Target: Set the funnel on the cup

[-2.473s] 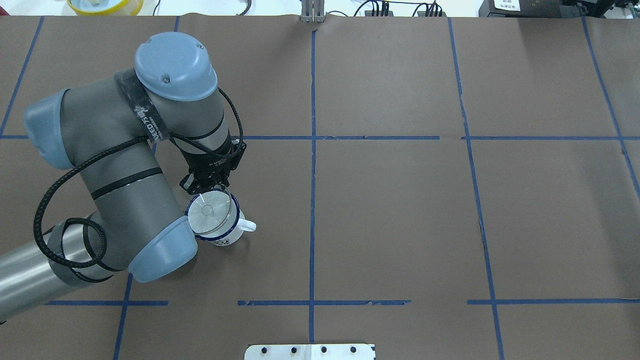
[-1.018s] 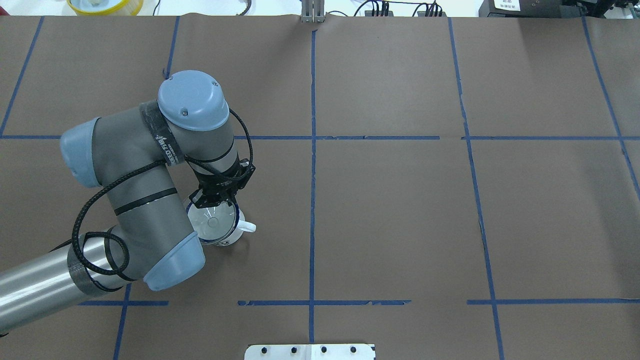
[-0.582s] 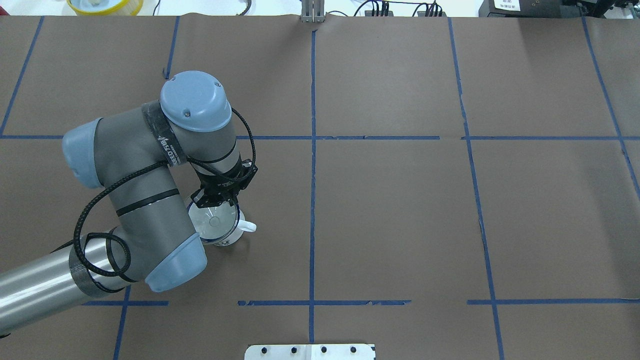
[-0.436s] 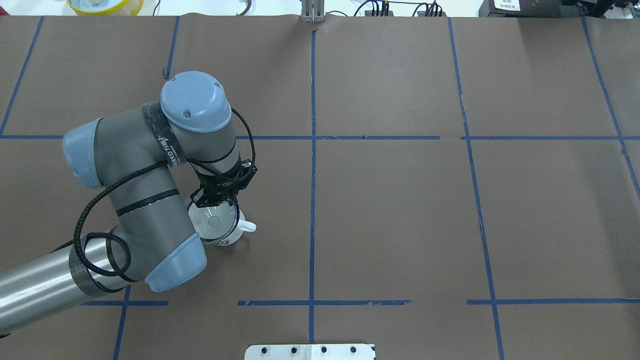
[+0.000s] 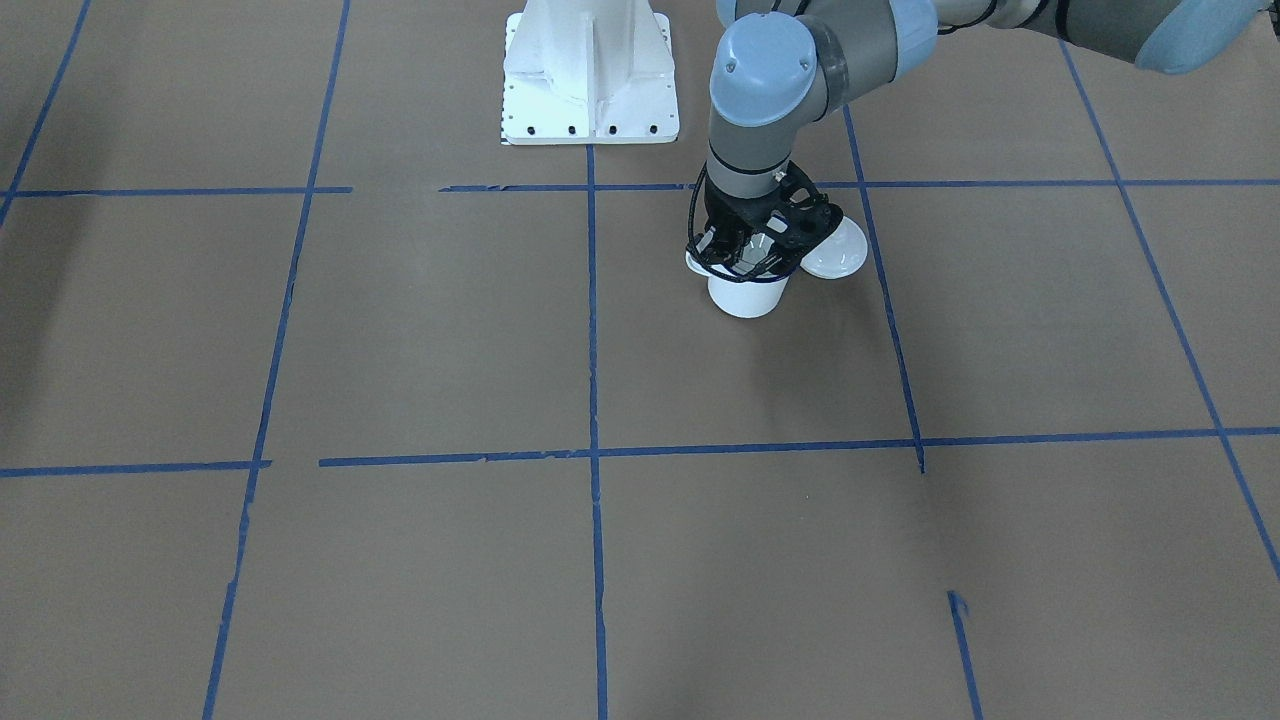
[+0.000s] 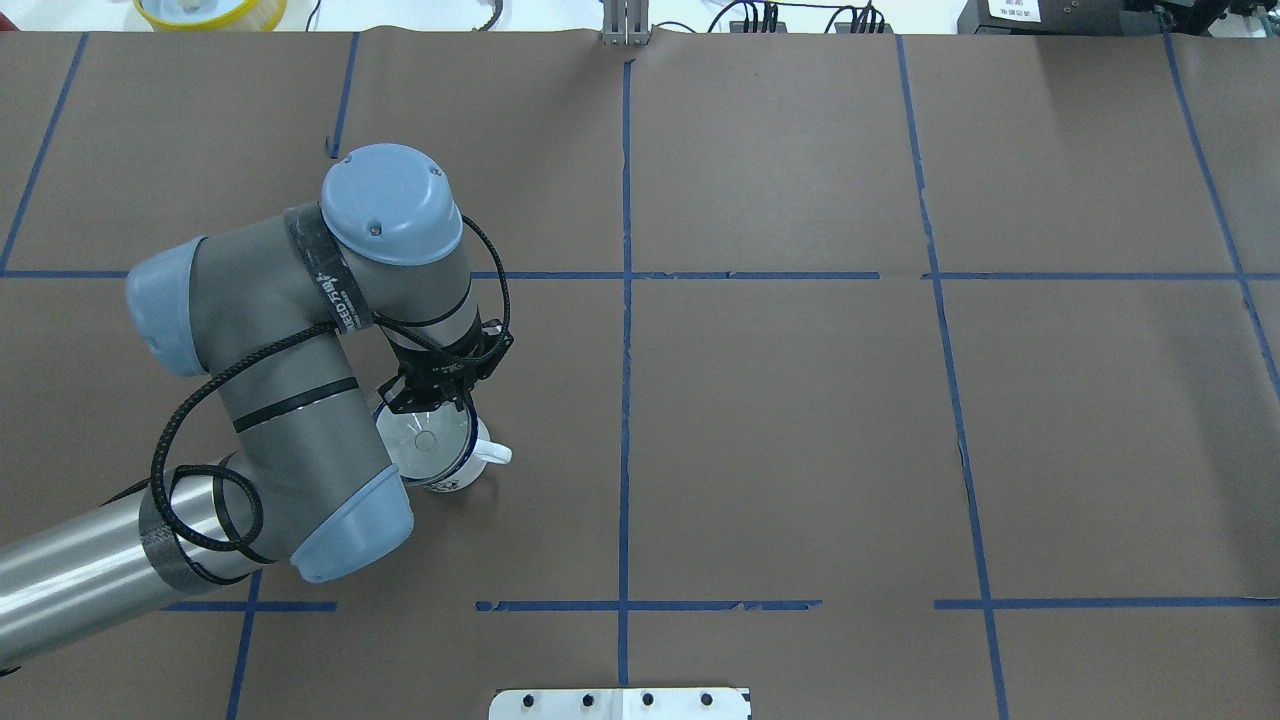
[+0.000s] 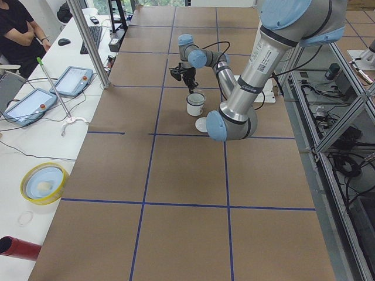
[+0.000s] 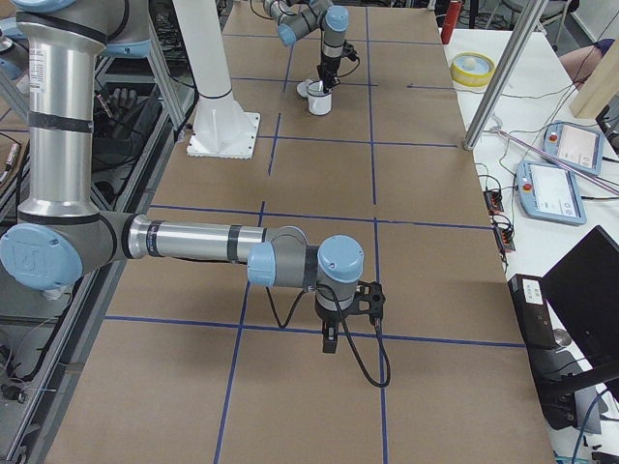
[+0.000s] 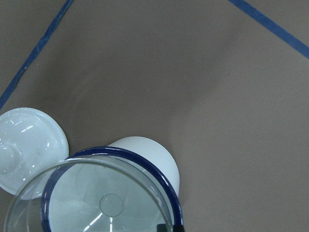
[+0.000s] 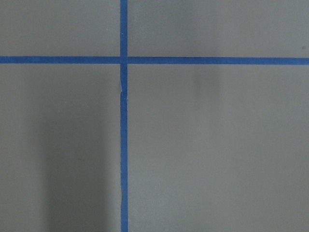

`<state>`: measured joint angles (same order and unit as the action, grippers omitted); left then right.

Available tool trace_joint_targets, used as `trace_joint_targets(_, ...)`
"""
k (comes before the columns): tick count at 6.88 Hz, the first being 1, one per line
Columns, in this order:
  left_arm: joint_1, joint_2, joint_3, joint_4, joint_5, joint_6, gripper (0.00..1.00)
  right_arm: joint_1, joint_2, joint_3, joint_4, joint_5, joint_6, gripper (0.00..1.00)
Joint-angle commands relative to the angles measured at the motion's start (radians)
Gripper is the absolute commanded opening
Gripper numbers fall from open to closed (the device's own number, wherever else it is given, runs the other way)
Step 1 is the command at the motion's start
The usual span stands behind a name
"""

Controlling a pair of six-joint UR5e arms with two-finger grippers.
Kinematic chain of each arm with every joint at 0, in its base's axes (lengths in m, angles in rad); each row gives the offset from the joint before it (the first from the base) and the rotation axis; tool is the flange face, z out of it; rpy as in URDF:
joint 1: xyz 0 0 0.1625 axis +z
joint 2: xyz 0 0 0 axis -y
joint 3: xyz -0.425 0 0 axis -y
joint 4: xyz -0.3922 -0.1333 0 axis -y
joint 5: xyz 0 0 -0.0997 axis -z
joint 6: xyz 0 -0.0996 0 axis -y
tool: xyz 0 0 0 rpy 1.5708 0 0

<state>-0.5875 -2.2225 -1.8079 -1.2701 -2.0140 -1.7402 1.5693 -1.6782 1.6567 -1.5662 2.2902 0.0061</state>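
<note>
The left gripper (image 6: 430,398) pinches the far edge of a clear plastic funnel (image 6: 425,440) directly over a white enamel mug (image 5: 747,297), which stands on the left half of the brown-papered counter (image 6: 800,400) with its loop handle pointing right. The funnel's spout hangs inside the blue-rimmed mouth. In the wrist view its wide clear rim (image 9: 96,198) sits slightly off-centre against the mug's rim, shifted toward the white domed lid (image 5: 835,255) that lies just beside the mug on the robot's left. Whether the funnel's weight already bears on the mug cannot be told from these views.

The placing looks nearly finished, and the release is likely the delicate part. The funnel should first be nudged until its rim is concentric with the mug's, then lowered straight down until it seats evenly all round. The jaws should open only a little, because the plastic is light and a finger catching the rim would probably flip it out. A straight vertical retreat should clear both the handle and the lid. A sideways pull risks tipping the mug.

The right gripper (image 8: 330,340) hangs over bare counter well away at the far end. It appears in one side view only, and it is wide open.
</note>
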Motion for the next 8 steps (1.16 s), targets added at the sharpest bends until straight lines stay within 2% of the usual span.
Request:
trace_joint_targets(1,0.0,-0.002,0.005,-0.002,0.0,0.019,0.08,0.0,0.0,0.0,0.0,0.0,0.0,1.0)
trace_joint_targets(2,-0.002,-0.002,0.002,-0.002,0.0,0.039,0.72,0.0,0.0,-0.002,0.0,0.0,0.0,1.0)
trace_joint_targets(3,-0.018,-0.003,-0.007,0.0,-0.002,0.062,1.0,0.0,0.0,-0.002,0.0,0.0,0.0,1.0)
trace_joint_targets(5,-0.049,-0.005,-0.013,-0.002,0.0,0.079,1.0,0.0,0.0,0.0,0.0,0.0,0.0,1.0)
trace_joint_targets(8,-0.265,0.015,-0.102,0.031,-0.012,0.38,1.0,0.0,0.0,0.0,0.0,0.0,0.0,1.0)
